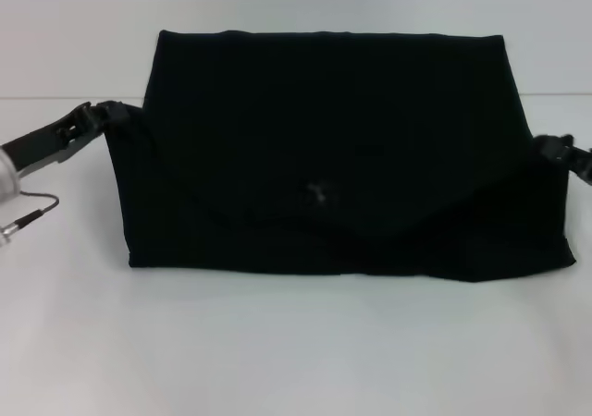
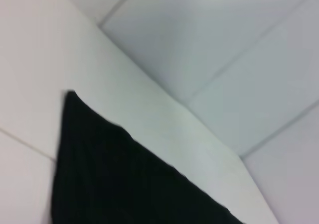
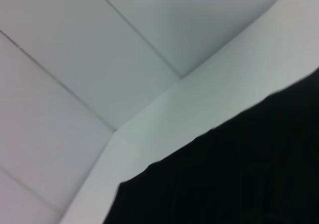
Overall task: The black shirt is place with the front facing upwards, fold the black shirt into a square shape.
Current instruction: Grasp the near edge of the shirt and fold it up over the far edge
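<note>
Black shirt (image 1: pixel 333 148): spread on the white table (image 1: pixel 296 351), already folded to a wide block, a flap draped across its front.
Left gripper (image 1: pixel 104 113): at the shirt's left edge, seemingly pinching the cloth there to carry a fold.
Right gripper (image 1: pixel 553 148): at the shirt's right edge, mirroring it; fingers closed on the cloth.
Stage: likely mid-fold, both side edges gripped so the cloth moves evenly.
</note>
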Robot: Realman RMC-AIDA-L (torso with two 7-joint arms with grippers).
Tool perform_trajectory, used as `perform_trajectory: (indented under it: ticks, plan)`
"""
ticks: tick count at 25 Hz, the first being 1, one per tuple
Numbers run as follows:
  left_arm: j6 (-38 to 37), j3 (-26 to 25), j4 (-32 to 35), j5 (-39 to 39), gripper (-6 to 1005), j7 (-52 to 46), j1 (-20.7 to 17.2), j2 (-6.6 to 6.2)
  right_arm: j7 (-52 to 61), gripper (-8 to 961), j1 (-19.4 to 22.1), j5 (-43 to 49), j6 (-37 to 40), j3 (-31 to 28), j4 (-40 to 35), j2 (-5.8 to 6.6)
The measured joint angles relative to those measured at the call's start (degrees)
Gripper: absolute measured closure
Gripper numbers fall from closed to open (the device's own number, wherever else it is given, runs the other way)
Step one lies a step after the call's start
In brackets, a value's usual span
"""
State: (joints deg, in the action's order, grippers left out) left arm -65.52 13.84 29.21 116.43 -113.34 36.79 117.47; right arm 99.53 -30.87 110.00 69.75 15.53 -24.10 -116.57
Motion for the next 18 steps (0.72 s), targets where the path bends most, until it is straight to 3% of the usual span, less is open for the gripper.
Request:
perform_trajectory:
  ticks: [3,5,12,18]
  plan:
    - [4.6,0.1,-0.8,-3.8,979,4.1,0.5,1.5,-7.2,892,-0.4,-5.3,-3.2,0.0,0.6,-2.33]
    - [6.6,0.2,-1.2,-6.1,979,6.0,0.8,2.05,-11.1,892,-0.4,-9.1,-3.7,0.0,1.3,-2.99]
    - [11.7,0.6,-3.0,-10.7,978,10.6,2.2,2.72,-16.3,891,-1.1,-12.3,-5.5,0.0,2.8,-2.96]
    - [19.0,0.6,-5.6,-11.8,979,16.9,3.7,4.03,-21.7,891,-3.3,-12.4,-13.8,0.7,5.8,-3.1]
